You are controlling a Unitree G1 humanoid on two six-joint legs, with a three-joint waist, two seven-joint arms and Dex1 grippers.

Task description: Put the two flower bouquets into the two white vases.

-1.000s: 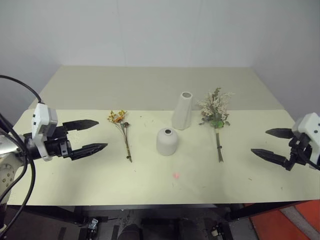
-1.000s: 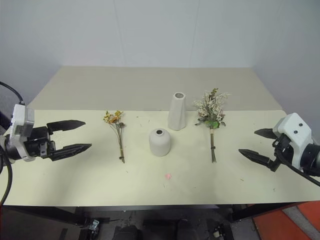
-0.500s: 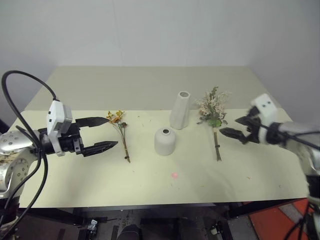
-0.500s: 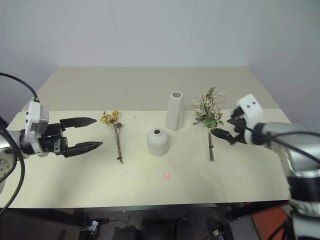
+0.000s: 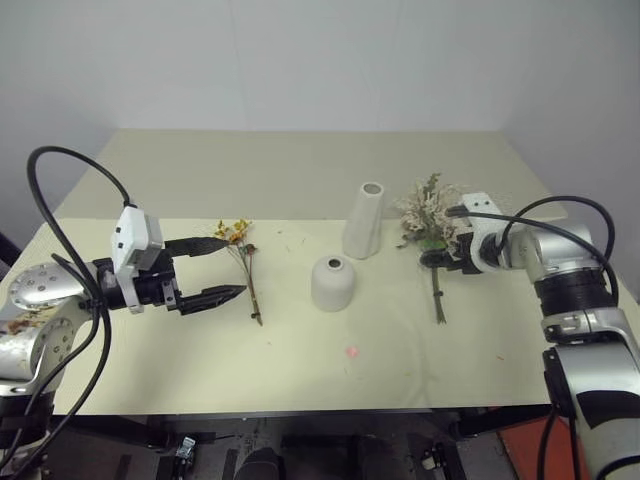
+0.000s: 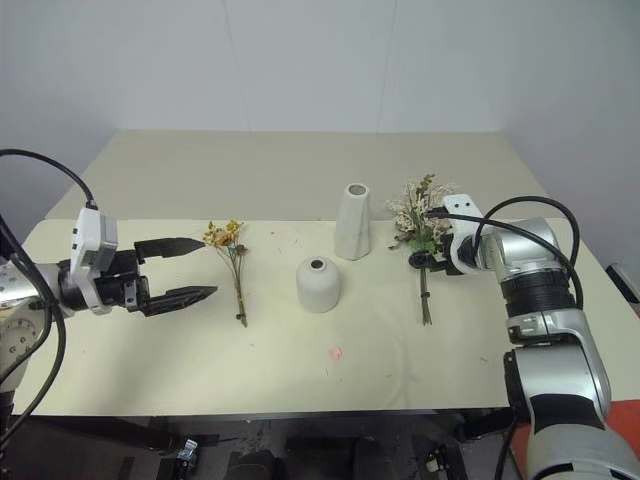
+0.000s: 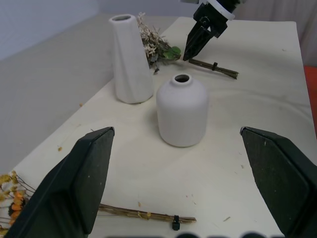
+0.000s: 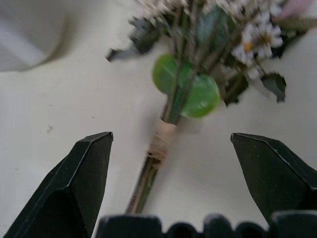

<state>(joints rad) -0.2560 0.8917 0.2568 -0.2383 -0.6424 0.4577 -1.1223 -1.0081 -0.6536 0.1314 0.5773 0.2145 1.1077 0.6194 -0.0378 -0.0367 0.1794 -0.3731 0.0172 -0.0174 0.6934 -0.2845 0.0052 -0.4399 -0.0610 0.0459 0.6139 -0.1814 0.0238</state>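
1. Pale cream bench (image 5: 300,180), matte and flat, with a seam running left to right across its middle; small red dot of light (image 5: 351,351) near the front edge.
2. Tall vase (image 5: 365,221): matte white ceramic, slim and tapered, faintly faceted, small round mouth; upright, right of centre, just nearer than the seam.
3. Short vase (image 5: 333,283): matte white, squat and dome-shaped, small round mouth; upright, just nearer and left of the tall one, close but apart.
4. Small bouquet (image 5: 244,266): thin brown stems, orange-yellow blooms at the far end; flat on the bench, left of the short vase, stems pointing near.
5. Large bouquet (image 5: 431,233): cream sprigs, round green leaves, stems bound by a pale wrap; flat on the bench, right of the tall vase, blooms far, stems near.
6. Left claw (image 5: 210,270): two black wedge-shaped fingers spread wide, holding nothing, level above the bench, tips just left of the small bouquet's stems.
7. Right claw (image 6: 430,238): black fingers parted, angled down over the large bouquet at its wrapped neck, one finger to each side in the right wrist view; empty, contact with the stems not clear.
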